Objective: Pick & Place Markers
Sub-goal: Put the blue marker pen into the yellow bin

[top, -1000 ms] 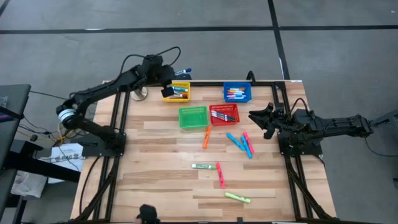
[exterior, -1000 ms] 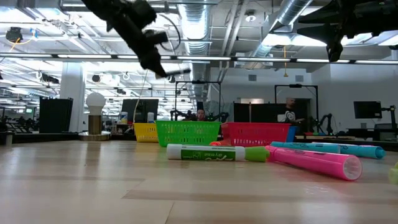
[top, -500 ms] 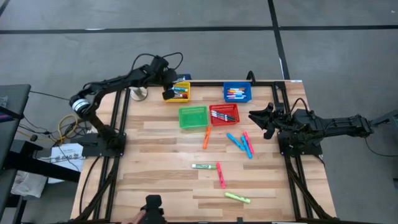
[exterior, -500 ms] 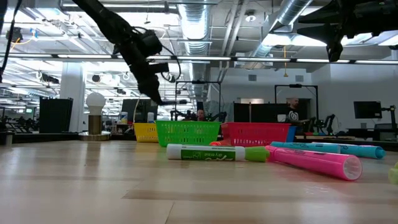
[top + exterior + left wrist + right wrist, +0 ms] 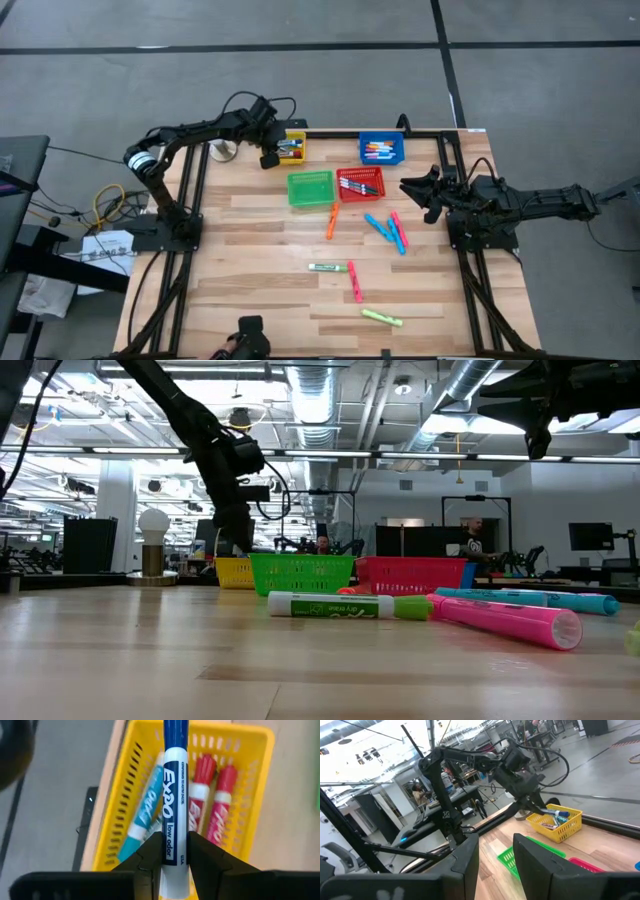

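Left end effector (image 5: pixel 175 851) around blue marker (image 5: pixel 175 795)

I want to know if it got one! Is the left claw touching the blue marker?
Touching. The left wrist view shows the left claw with its two fingers pressed against both sides of the blue marker, holding it over the yellow basket.

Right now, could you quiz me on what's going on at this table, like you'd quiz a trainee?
1. True or false: the left gripper holds a blue marker over the yellow basket.
2. Which basket holds no markers? A) blue basket B) green basket C) red basket
3. Where is the right gripper?

Key: 1 true. 2 B. 3 At the table's right side, holding nothing.
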